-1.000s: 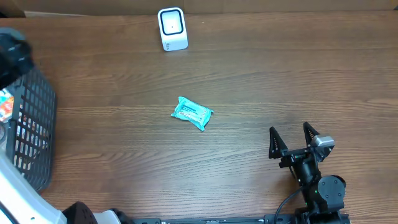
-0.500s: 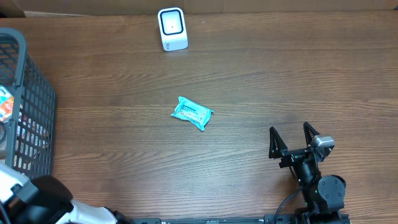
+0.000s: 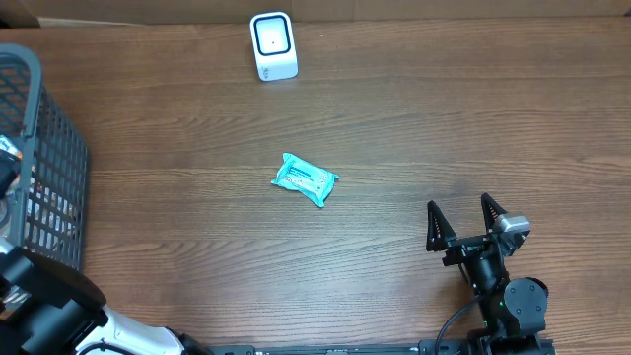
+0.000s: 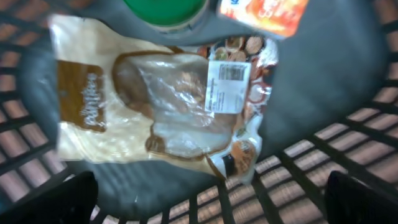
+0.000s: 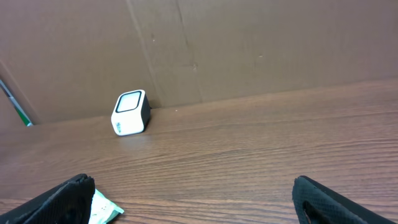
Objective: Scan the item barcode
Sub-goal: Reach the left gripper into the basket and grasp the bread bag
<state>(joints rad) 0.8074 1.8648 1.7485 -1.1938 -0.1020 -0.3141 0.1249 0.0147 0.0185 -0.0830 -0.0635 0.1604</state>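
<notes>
A dark brown, wood-grain worktop (image 3: 444, 118) is shown. A white barcode scanner (image 3: 273, 44) is stood upright near its far edge, and a teal packet (image 3: 306, 179) is laid flat near the middle, well apart from the scanner. A grey mesh basket (image 3: 54, 187) is placed at the left edge.

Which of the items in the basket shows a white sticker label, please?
The cream-and-clear bag, its label facing the camera; the green lid and orange packet show none.

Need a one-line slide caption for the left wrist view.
Open left fingers over the basket, above a tan bag bearing a white label.
</notes>
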